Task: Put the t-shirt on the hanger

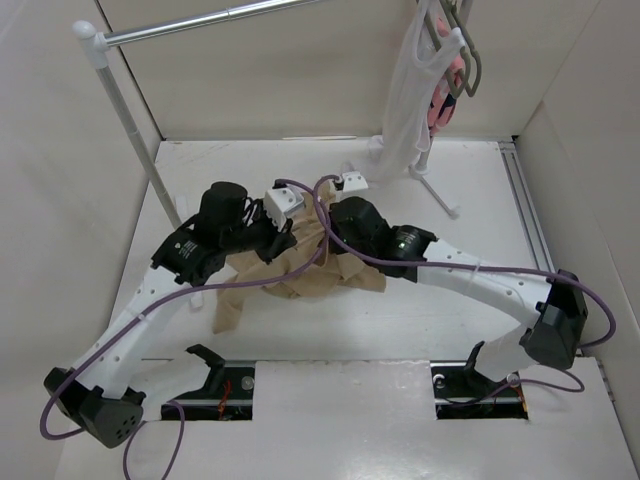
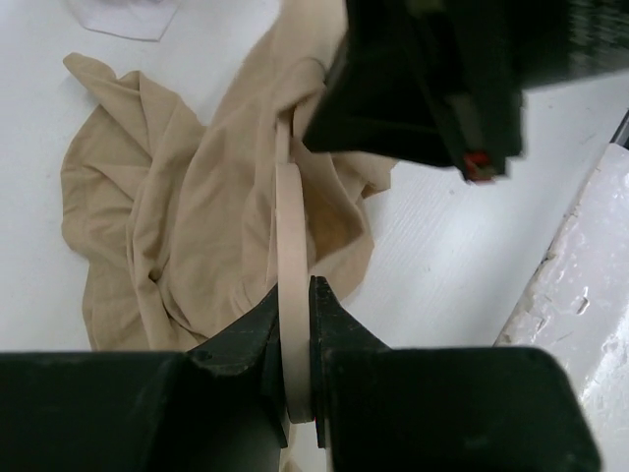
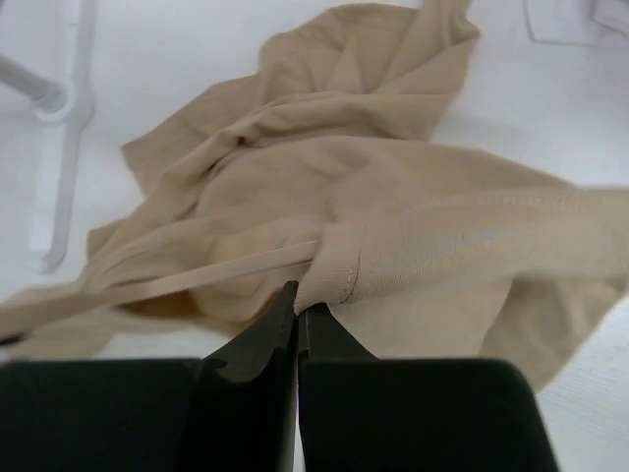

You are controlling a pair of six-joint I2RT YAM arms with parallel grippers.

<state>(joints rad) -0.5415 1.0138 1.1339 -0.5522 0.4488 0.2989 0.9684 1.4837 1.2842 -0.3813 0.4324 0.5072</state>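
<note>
The task is judged to be at an early-to-middle stage: both things are held, but nothing has yet been dressed onto anything. The t-shirt (image 1: 310, 275) is seen crumpled in a loose heap on the tabletop (image 1: 400, 325), on the near side of the garment rack (image 1: 130, 115), toward the arm bases and well apart from the white sleeveless top (image 1: 405, 110) that hangs from the rack.

In the left wrist view, the left end effector (image 2: 293, 290) is clamped narrowly on one slim arm of the hanger (image 2: 290, 226). From the rack's near side, that arm is seen running up into the folds of the cloth. Whether its far end has been passed through the neck opening cannot be told, since it is hidden by fabric and by the dark body of the other arm.

The right end effector (image 3: 298, 295) is closed on a stitched, banded edge of the shirt (neckband or sleeve hem; the pictures do not settle which), and the cloth is drawn taut from that pinch.

What is done, then: the hanger is gripped, an edge of the shirt is gripped, and the two are brought together in front of the rack. What is left, by this reading: the opening must be spread, both hanger arms seated under the shoulders, and the hook brought out at the neck.
</note>
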